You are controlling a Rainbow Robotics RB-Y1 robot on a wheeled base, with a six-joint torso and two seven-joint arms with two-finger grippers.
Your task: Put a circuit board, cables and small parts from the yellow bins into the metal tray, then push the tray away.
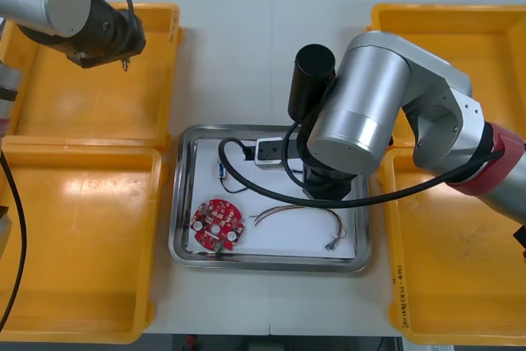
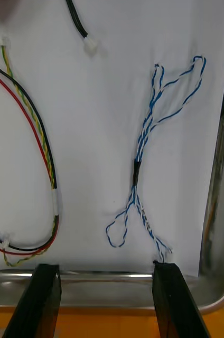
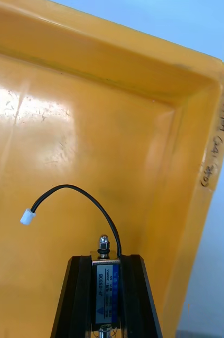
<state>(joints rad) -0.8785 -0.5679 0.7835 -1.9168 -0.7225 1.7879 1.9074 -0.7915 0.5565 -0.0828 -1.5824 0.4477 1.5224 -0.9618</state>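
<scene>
My left gripper [image 3: 106, 296] is shut on a small metal part [image 3: 106, 288] with a blue label; its thin black wire ends in a white plug [image 3: 27, 215]. It hangs over the far left yellow bin [image 1: 90, 104]. My right gripper [image 2: 106, 296] stands open over the white liner in the metal tray [image 2: 117, 289], nothing between its fingers. Just beyond them a twisted blue and white cable [image 2: 143, 153] lies on the white liner, next to a red and yellow cable [image 2: 44, 158] and a black cable [image 2: 79, 25]. A round red circuit board [image 1: 218, 223] lies in the tray [image 1: 182, 203].
The near left yellow bin [image 1: 74, 244] and both right yellow bins [image 1: 460, 269] flank the tray. The right arm's grey wrist [image 1: 362, 113] covers the tray's far right part, and its thick black hose [image 1: 238, 180] loops over the liner.
</scene>
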